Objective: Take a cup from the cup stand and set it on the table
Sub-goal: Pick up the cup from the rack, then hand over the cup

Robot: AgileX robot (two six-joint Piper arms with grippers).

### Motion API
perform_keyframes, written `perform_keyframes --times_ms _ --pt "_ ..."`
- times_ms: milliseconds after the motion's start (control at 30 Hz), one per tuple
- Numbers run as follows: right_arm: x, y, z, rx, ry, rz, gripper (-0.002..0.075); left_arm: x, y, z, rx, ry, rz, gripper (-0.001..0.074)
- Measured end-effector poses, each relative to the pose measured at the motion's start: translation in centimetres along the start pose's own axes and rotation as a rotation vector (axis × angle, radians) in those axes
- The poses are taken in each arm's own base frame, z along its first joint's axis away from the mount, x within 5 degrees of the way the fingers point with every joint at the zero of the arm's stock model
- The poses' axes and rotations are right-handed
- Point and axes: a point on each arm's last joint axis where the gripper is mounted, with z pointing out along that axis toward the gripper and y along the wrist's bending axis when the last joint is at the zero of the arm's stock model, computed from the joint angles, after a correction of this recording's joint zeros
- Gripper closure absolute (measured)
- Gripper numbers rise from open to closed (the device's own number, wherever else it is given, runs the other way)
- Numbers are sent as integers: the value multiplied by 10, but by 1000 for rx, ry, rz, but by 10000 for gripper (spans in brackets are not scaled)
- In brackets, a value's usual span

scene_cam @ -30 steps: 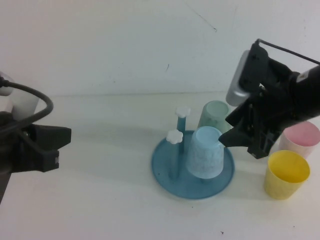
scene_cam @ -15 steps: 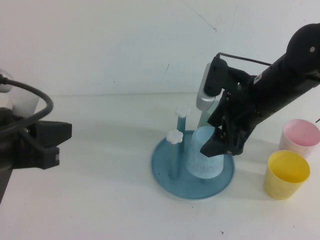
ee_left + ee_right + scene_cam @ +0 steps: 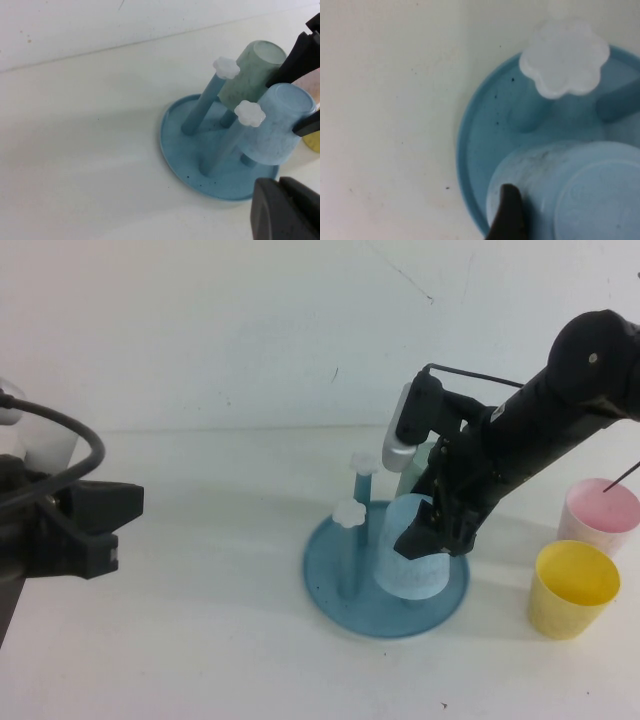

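Observation:
The sky-blue cup (image 3: pixel 410 562) sits upside down on a peg of the teal cup stand (image 3: pixel 328 575). It also shows in the left wrist view (image 3: pixel 274 131) and the right wrist view (image 3: pixel 570 190). My right gripper (image 3: pixel 436 530) is lowered over the cup's upturned base, open, with one finger on each side. One finger (image 3: pixel 509 216) lies close against the cup's wall. My left gripper (image 3: pixel 105 525) is parked at the far left, shut and empty. Its fingers (image 3: pixel 285 210) show in the left wrist view.
A mint-green cup (image 3: pixel 250 75) hangs on the stand's far peg, just behind the blue one. Two bare pegs with white flower caps (image 3: pixel 349 512) stand on the stand's left side. A yellow cup (image 3: pixel 572 590) and a pink cup (image 3: pixel 600 515) stand upright to the right.
My right arm has swung in from the right and come down over the blue cup, so that its fingers now straddle it. The cup and the left arm have not moved.

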Motion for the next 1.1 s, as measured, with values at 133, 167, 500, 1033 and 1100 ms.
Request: perform_keyframes --times_ms 133,167,500,1033,1100 --pt "-4 0 -4 -11 -2 -9 169 0 0 0 2 -2 1 738" --pt "-5 0 -6 -18 0 -11 168 0 0 0 3 -3 0 738" --pt "-35 -5 -57 -22 96 28 169 -5 -6 0 68 -57 -86 738" --pt "-88 31 -175 42 -236 185 169 -26 -22 -7 313 -226 -456 708" --pt "-93 39 -179 -25 -299 197 169 -27 -25 -8 348 -230 -491 638"
